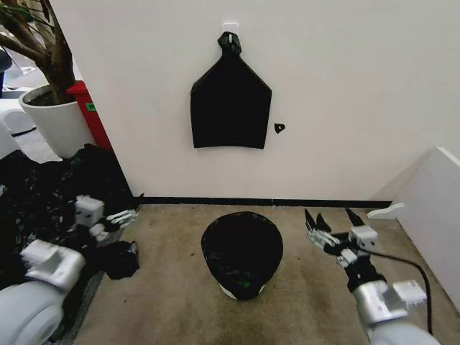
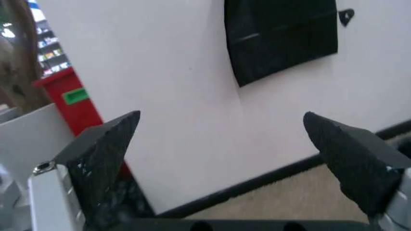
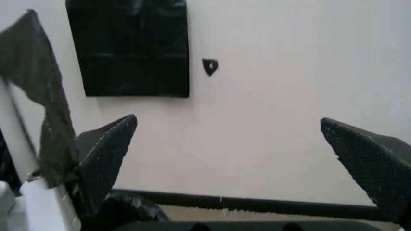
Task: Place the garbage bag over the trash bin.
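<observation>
The garbage bag (image 1: 241, 248) is glossy black and wrinkled, and it covers the mouth and sides of the trash bin. Only the bin's cream-white base (image 1: 231, 292) peeks out below the plastic. The bin stands on the carpet near the wall, midway between my arms. My left gripper (image 1: 127, 216) hangs open to the bin's left, with nothing between its fingers (image 2: 220, 118). To the bin's right my right gripper (image 1: 331, 218) is also open and empty (image 3: 228, 120). A strip of black plastic (image 3: 42, 103) rises beside one right finger.
A flat black bundle (image 1: 230, 102) hangs on the white wall above the bin. A big heap of black plastic (image 1: 50, 188) lies at the left, below a white plant pot (image 1: 54, 122) and a red box (image 1: 92, 109). A white cabinet (image 1: 435, 215) stands at the right.
</observation>
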Controlling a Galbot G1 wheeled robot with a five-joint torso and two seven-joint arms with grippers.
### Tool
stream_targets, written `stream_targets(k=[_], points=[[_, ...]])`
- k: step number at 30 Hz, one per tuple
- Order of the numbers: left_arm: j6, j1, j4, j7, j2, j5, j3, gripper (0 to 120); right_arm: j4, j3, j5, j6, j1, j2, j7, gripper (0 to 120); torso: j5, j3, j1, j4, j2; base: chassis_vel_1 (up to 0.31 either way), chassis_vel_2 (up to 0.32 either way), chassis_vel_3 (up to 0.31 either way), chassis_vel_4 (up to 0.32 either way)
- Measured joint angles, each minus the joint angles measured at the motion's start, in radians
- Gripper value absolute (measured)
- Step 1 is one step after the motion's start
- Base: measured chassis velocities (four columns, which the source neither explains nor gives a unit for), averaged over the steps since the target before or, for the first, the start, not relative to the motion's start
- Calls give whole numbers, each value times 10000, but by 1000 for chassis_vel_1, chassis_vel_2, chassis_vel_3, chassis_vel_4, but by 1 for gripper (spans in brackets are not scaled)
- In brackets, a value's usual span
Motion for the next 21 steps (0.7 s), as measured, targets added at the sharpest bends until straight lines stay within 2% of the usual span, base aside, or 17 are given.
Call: stream_targets(k=[2,3,4,8,10,14,21], points=[[-204,563,-329,286,-698,343,-310,100,13,41,-257,282,-186,362,-117,100,0,0,0,1,0,0,0,0,0],[-335,863,-566,472,-1284,587,-443,100,17,97,-410,444,-270,640,-196,100,1,0,0,-1,0,0,0,0,0],[-335,863,-566,472,-1284,587,-443,100,17,97,-410,444,-270,640,-196,100,1,0,0,-1,0,0,0,0,0],[-645,1558,-1140,858,-2837,862,-652,100,255,128,-767,768,-562,1418,-407,100,7,1,0,3,0,0,0,0,0],[-768,1639,-1186,907,-3229,894,-745,100,378,279,-718,992,-863,1775,-694,100,3,1,0,2,0,0,0,0,0],[-885,1629,-1189,915,-3387,1092,-754,100,503,417,-441,1189,-1247,1995,-1015,100,2,3,0,-5,0,0,0,0,0],[-931,1468,-1173,693,-3550,1203,-300,100,622,506,-61,1423,-1626,2117,-1379,100,3,3,0,-2,0,0,0,0,0]])
